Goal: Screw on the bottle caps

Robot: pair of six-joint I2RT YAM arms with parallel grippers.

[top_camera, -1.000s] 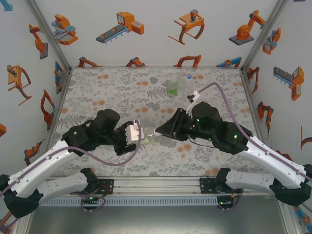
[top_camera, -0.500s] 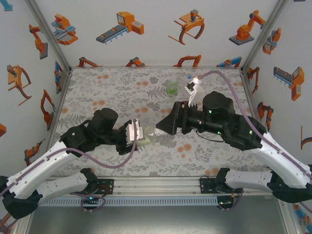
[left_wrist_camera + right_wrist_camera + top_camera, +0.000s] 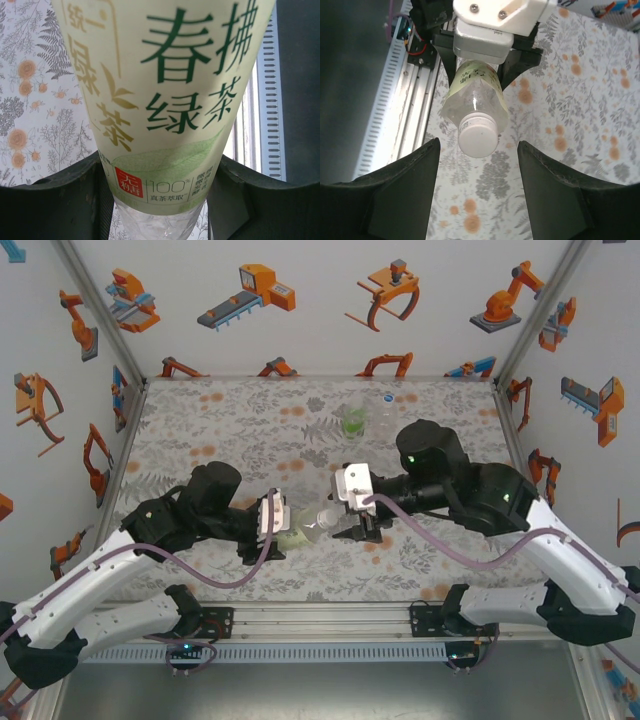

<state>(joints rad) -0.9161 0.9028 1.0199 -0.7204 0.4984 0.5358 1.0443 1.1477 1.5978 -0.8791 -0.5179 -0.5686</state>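
Observation:
A bottle [image 3: 305, 533] with a pale yellow-green label [image 3: 165, 100] lies level above the table, its neck pointing right. My left gripper [image 3: 281, 531] is shut on its body, a finger on either side [image 3: 55, 200]. A white cap [image 3: 478, 136] sits on the bottle's mouth. My right gripper [image 3: 477, 145] faces that cap head-on and stands open, its fingers [image 3: 405, 190] apart on both sides of the cap without touching it. From above, my right gripper [image 3: 350, 524] meets the bottle's neck end. Two more bottles stand at the back: one with bright green liquid [image 3: 352, 422], one colourless [image 3: 385, 406].
The metal rail [image 3: 320, 622] carrying both arm bases runs along the table's near edge. Patterned walls close in the table on the left, right and back. Bare floral tabletop [image 3: 220, 430] lies to the back left.
My right gripper let go of the cap, opened, rolled its wrist over and now sits open in front of the cap. The left gripper kept holding the bottle in place.

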